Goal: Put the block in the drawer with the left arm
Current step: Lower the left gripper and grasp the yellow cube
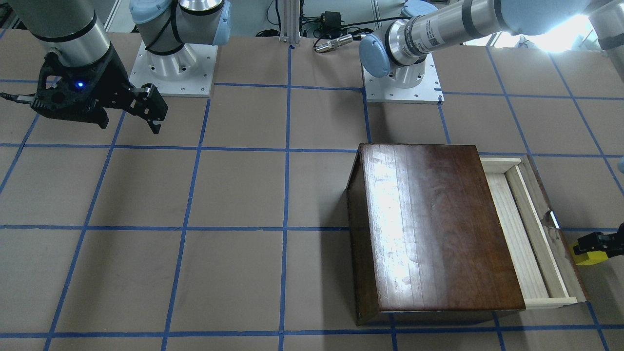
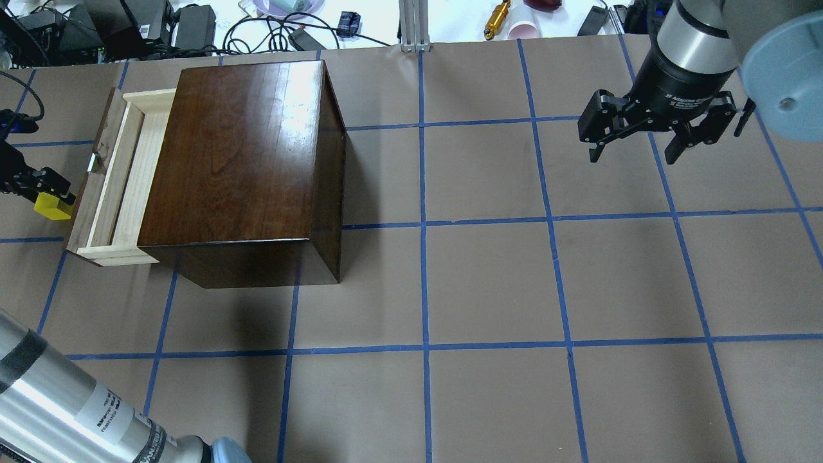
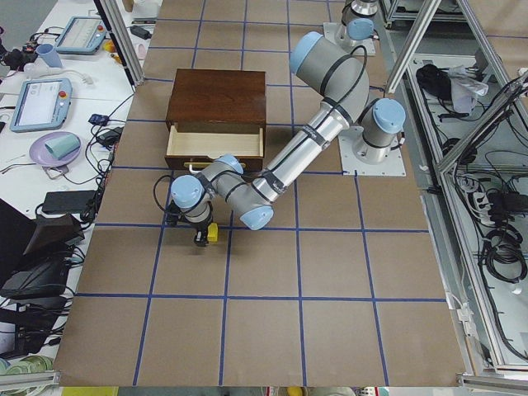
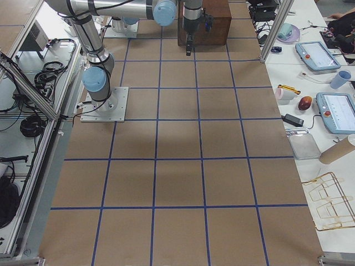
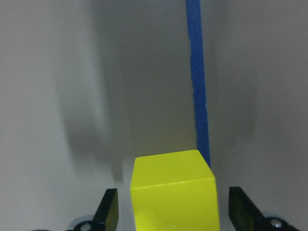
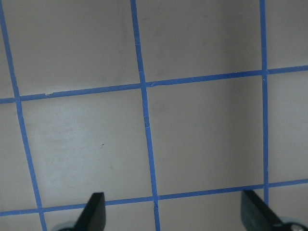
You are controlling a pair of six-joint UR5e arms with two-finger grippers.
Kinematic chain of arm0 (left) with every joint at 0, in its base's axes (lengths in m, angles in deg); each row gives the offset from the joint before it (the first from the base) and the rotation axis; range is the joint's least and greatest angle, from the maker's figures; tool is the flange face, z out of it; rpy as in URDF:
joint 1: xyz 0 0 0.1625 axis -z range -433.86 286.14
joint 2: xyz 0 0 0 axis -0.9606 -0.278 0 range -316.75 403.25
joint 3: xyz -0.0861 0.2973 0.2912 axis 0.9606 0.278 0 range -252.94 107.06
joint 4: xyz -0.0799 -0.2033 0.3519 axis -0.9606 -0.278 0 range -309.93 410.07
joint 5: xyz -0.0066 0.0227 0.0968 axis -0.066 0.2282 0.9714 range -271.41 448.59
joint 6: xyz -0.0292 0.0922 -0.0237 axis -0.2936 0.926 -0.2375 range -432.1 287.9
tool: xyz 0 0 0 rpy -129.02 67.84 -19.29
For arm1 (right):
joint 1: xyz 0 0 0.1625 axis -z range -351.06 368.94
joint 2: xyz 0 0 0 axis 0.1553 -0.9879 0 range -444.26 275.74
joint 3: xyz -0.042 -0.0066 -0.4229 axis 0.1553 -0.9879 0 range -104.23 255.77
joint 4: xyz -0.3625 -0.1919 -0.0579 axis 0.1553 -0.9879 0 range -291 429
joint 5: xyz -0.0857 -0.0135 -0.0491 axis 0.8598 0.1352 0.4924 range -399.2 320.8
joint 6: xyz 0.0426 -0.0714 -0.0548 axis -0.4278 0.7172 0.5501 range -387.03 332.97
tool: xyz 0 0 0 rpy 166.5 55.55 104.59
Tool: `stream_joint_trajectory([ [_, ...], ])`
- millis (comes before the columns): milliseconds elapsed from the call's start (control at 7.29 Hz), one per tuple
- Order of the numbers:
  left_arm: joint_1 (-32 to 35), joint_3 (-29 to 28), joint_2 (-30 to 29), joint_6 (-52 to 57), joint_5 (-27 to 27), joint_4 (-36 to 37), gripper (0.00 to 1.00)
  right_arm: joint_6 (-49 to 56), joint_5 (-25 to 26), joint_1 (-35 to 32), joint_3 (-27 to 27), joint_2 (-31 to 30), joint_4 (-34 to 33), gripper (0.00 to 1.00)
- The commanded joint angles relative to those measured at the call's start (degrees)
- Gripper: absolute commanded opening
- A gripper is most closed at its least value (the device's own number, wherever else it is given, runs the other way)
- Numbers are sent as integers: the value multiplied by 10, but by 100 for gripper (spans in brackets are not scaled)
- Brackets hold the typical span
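Observation:
The yellow block (image 2: 51,206) lies on the table just outside the drawer's dark front panel; it also shows in the front view (image 1: 589,258) and the left wrist view (image 5: 173,190). My left gripper (image 2: 40,184) is low over it, jaws open on either side of the block with a small gap each side, as the left wrist view (image 5: 173,214) shows. The drawer (image 2: 122,183) is pulled out of the dark-brown box (image 2: 244,154) and its pale tray is empty. My right gripper (image 2: 643,138) hangs open and empty far off.
The box stands between the block and the middle of the table. Cables and gear (image 2: 193,22) lie beyond the table's far edge. A blue tape line (image 5: 195,82) runs past the block. The right wrist view shows only brown table with tape lines (image 6: 144,120).

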Motion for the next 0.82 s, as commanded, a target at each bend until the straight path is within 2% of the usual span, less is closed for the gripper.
stream_joint_trajectory([
  [0, 0, 1, -1, 0, 0, 0, 82, 0, 0, 0, 0, 0, 0, 100],
  [137, 0, 3, -1, 0, 0, 0, 78, 0, 0, 0, 0, 0, 0, 100],
  [549, 0, 3, -1, 0, 0, 0, 56, 0, 0, 0, 0, 0, 0, 100],
  [686, 0, 1, -1, 0, 4, 0, 53, 0, 0, 0, 0, 0, 0, 100],
])
